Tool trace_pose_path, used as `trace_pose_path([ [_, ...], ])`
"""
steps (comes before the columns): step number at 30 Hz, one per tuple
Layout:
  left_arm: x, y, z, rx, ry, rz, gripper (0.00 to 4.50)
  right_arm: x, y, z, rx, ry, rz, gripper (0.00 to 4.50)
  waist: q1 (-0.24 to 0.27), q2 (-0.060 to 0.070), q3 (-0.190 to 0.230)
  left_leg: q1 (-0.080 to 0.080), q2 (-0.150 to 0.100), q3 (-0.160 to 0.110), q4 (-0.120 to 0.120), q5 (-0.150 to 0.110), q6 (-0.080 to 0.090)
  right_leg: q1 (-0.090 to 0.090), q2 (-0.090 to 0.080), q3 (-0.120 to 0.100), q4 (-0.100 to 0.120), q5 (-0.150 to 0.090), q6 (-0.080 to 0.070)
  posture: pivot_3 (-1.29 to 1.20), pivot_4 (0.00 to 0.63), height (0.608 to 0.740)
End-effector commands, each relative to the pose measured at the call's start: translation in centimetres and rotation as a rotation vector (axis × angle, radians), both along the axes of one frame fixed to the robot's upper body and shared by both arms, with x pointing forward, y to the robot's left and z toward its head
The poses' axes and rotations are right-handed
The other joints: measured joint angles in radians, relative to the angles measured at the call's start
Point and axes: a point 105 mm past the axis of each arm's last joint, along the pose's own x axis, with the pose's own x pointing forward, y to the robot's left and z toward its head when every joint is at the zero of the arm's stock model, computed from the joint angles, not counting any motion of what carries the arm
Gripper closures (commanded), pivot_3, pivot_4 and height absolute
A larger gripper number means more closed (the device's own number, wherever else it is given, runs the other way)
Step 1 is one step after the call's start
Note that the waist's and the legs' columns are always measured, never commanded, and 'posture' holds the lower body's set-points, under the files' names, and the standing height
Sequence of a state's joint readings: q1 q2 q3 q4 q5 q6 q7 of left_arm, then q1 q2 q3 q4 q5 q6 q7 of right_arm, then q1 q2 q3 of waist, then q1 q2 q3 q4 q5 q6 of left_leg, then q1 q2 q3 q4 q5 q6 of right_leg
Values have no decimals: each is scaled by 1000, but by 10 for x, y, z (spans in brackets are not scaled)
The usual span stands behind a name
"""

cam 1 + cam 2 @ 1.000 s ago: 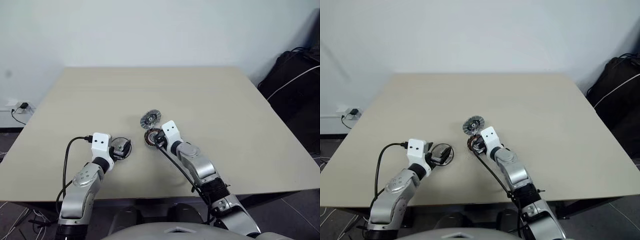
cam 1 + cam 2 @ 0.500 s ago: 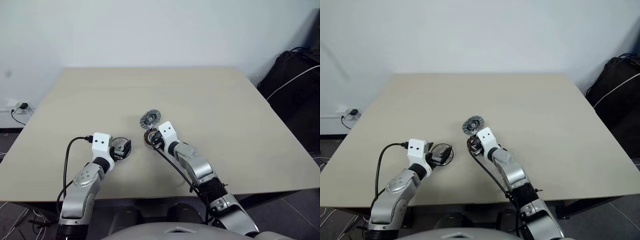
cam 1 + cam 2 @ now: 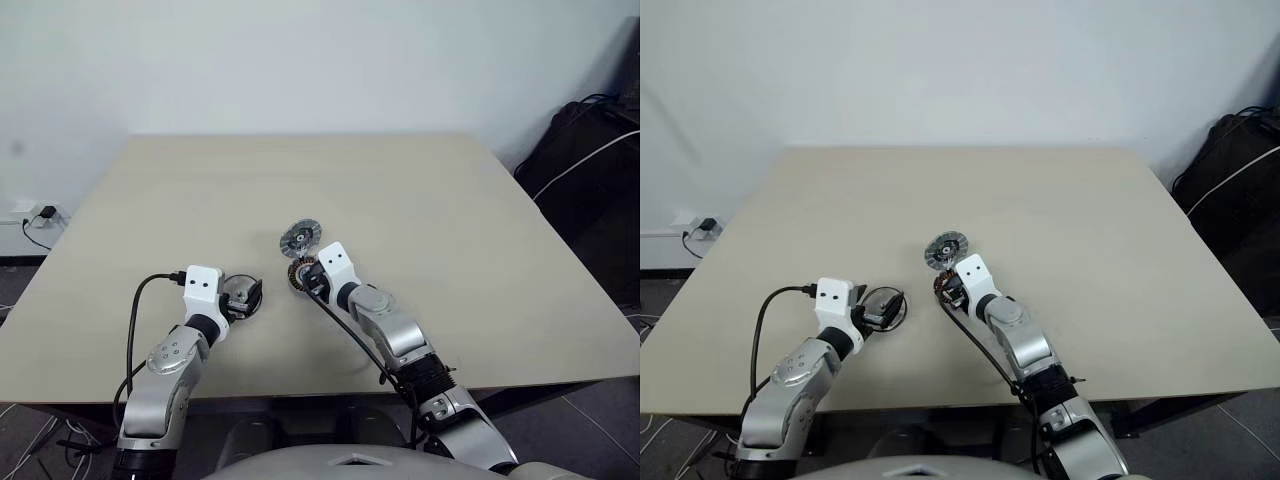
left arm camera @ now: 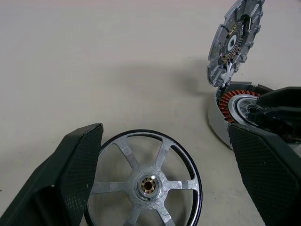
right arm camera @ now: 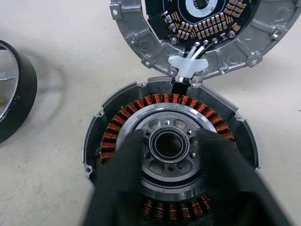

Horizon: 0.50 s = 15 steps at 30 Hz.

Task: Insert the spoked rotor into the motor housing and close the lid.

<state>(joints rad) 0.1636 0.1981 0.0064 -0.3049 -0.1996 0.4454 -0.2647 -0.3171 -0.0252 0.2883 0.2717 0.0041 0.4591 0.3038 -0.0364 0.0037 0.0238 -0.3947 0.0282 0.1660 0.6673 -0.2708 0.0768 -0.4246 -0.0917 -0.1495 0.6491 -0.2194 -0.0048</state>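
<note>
Here, on the left of the beige surface (image 3: 420, 200), the left claw (image 3: 240, 296) stands wide open, its two black fingers (image 4: 66, 179) set on either side of the spoked rotor (image 4: 148, 181) without visibly touching it. The rotor lies flat on the surface, a dark-rimmed wheel with silver spokes running to a small brass-coloured hub. To its right, well apart from it, sits the motor housing (image 5: 169, 146), a round silver shell with a ring of copper-coloured windings around a silver centre with a round bore. The right claw (image 3: 306, 278) is down over this housing; its black fingers (image 5: 122, 183) show blurred on either side of the centre with a clear gap between them, so the jaws are partly open and grip nothing that can be seen. Just beyond the housing, the lid (image 3: 299, 238) joins the housing's far edge, where a small silver bracket and thin wires meet the rim. In the left wrist view it stands nearly upright; its inner face, with a dark ring of small parts, is turned towards the housing. At the far right, off the surface, a black bag (image 3: 585, 160) with a white cable rests against the wall.
</note>
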Motion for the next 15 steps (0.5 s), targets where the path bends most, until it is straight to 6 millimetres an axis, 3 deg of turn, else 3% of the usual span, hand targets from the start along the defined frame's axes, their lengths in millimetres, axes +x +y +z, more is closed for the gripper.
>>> trace_pose_path([
  [1, 4, -4, 10, -11, -46, -14, 0, 3, 1, 13, 36, -41, 0, 1326, 0, 0, 0, 0, 0, 0, 0, 0, 0, 0, 0, 0, 0, 0, 0, 0, 0, 740],
  [2, 4, -4, 10, -12, -46, -16, 0, 2, 2, 16, 54, -47, 4, 972, 0, 0, 0, 0, 0, 0, 0, 0, 0, 0, 0, 0, 0, 0, 0, 0, 0, 740],
  [6, 4, -4, 10, -12, -47, -17, 0, 3, 0, 29, 108, -76, -10, 1142, 0, 0, 0, 0, 0, 0, 0, 0, 0, 0, 0, 0, 0, 0, 0, 0, 0, 740],
  [15, 2, 13, 5, -88, -34, 102, 0, -4, -25, 70, 179, -182, -78, 3877, 3, 0, 0, 0, 0, -1, 0, 0, 0, -3, 0, 0, -1, 0, 0, 0, 0, 740],
])
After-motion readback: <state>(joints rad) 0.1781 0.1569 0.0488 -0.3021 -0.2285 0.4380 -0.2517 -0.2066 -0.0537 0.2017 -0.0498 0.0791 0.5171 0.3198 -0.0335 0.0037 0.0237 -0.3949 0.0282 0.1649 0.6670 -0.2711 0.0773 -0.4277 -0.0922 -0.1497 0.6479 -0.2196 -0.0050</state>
